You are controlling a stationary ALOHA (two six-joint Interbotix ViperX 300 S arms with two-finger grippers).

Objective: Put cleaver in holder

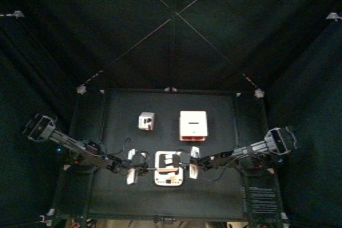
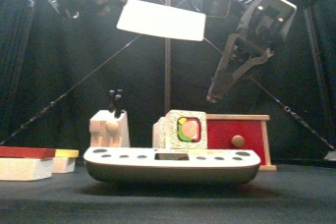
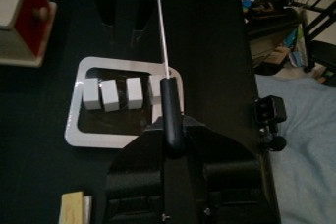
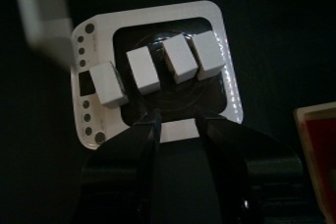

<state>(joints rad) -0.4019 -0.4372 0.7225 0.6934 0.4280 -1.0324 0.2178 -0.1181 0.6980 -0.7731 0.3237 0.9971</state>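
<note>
The cleaver has a wide white blade and a dark handle. My left gripper is shut on that handle. It holds the blade edge-down, high over the holder. The holder is a white rounded tray at the table's front, with several upright white blocks standing in it. In the left wrist view the blade shows as a thin line running out past the tray's rim. My right gripper hangs open just above the holder's other side, with nothing between its fingers.
Behind the holder stand a white block with a black handle sticking up, a green-and-red toy and a cream box with a red face. Red and yellow pieces lie at the front left.
</note>
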